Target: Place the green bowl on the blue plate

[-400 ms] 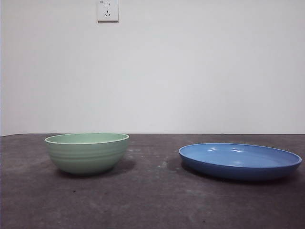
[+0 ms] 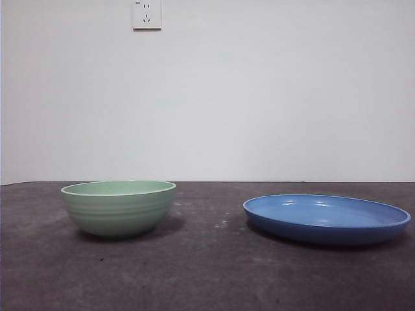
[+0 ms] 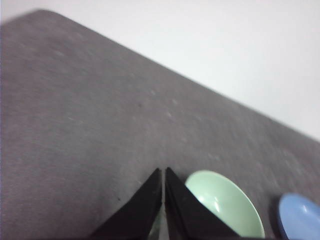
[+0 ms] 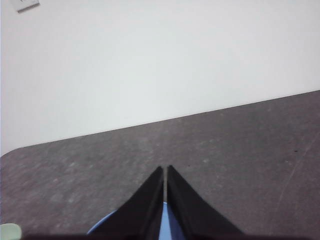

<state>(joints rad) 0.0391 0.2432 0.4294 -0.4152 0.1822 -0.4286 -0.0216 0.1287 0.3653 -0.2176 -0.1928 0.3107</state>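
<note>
Green bowl (image 2: 118,207) sits upright on table (image 2: 207,272), left, well apart from blue plate (image 2: 327,218) on right. Left gripper (image 3: 163,172) pinched closed above bowl, right gripper (image 4: 165,170) closed over plate; neither holds anything, nothing started.

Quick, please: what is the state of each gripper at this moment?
Left gripper: closed, holding nothing, above the table beside the green bowl.
Right gripper: closed, holding nothing, above the blue plate.
</note>
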